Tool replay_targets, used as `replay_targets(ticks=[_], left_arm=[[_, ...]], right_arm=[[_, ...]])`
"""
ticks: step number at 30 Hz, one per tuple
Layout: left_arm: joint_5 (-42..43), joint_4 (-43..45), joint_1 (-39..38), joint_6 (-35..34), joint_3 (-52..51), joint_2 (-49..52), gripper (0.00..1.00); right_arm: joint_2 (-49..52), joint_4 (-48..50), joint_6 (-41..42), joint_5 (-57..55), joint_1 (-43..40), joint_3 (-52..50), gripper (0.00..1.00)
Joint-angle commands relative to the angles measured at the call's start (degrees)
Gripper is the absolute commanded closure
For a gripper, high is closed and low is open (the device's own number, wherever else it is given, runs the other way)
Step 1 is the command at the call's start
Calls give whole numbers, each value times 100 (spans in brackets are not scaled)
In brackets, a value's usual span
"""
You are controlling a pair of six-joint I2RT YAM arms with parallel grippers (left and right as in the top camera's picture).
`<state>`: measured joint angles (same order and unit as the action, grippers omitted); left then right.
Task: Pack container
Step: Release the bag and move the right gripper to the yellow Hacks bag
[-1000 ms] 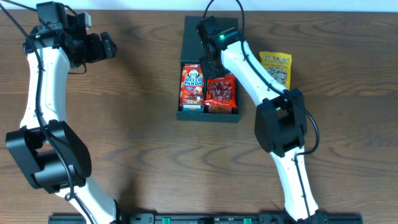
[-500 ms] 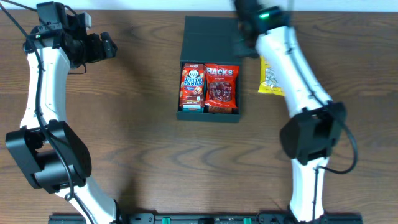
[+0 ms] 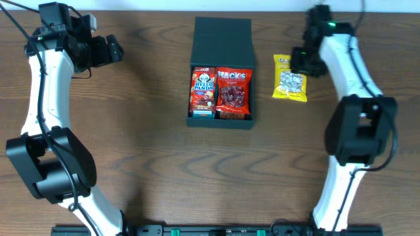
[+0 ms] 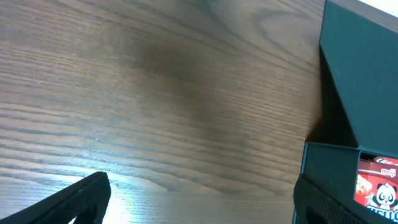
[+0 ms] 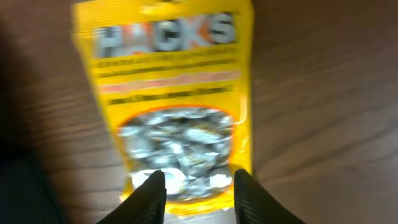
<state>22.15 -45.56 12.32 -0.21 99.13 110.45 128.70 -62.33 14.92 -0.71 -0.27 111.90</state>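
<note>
The dark teal container (image 3: 223,40) stands at the back middle with its flap lid laid open behind it. Side by side inside lie a red Hello Panda box (image 3: 203,90) and a red Hacks bag (image 3: 233,92). Flat on the table to its right is a yellow Hacks bag (image 3: 291,80). My right gripper (image 3: 304,60) hovers over that bag's far end, jaws apart and empty; in the right wrist view the bag (image 5: 174,93) fills the frame under the gripper (image 5: 196,186). My left gripper (image 3: 115,50) stands open and empty at the far left, with the container (image 4: 364,93) at the right edge of its view.
The table is dark wood. A pale strip (image 3: 164,5) runs along its back edge, just behind the container lid. Both arms' bases sit at the front edge.
My right arm has swung from over the container to above the yellow bag, leaving the red Hacks bag in the container. Its jaws have parted. The left arm has not moved.
</note>
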Motion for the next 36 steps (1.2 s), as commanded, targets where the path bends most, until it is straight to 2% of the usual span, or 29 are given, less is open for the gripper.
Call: replay_targets(ticks=[1,5,12,21,32,36], left_arm=[[39,-28,2,-24,15,-205,5],[42,-37,2,-26,15,-205,5],[42,-57,0,-26,15,-205,5],[42,-133,-2,-24,13,-205,5],[42,-133,-2,-28,15,-205,5],[42,-133,-2,-28,15,-205,5]], right_arm=[[76,192,-343,1386,-566,-319,60],[81,627,-496,2098,-916,-748,55],[96,1486,-463,2500,-1038,-1530,58],[96,1679,-295,2627,-1370,-1558,60],[343,1738,-297,2916,-1329,-1561,61],[455,1738,-297,3099,-1325,-1561,73]])
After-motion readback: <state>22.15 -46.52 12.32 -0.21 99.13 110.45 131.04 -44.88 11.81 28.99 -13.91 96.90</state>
